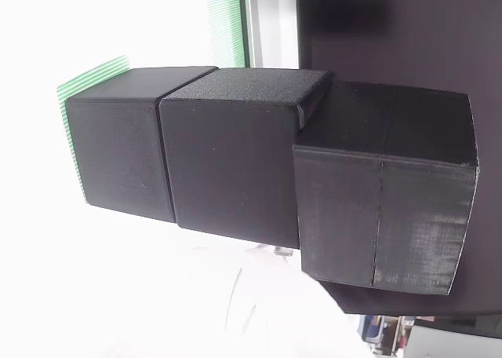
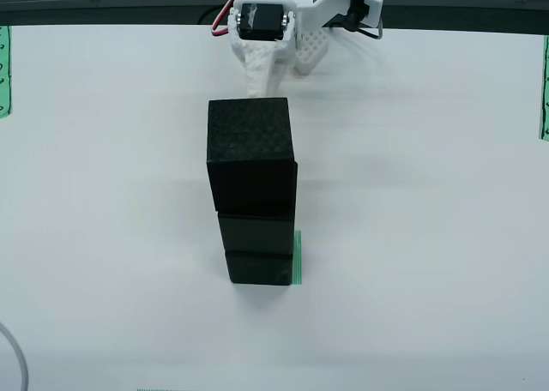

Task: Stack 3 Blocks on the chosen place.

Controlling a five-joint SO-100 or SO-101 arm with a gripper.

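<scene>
My tool [image 2: 262, 81], its jaws too hidden for me to tell spread from pressed, sits just behind the three stacked blocks [image 2: 254, 194], which stand upright on the chosen place [image 2: 298, 258], top cube slightly offset.

From my seat, the white table [image 2: 412, 237] takes up most of the overhead view. Measured from it, a dark band [image 2: 129, 9] runs along its far edge. A green striped strip [image 2: 4, 69] lies at its left edge and another [image 2: 544, 87] at its right. A thin white cable [image 2: 15, 357] curves over its near left corner.
</scene>
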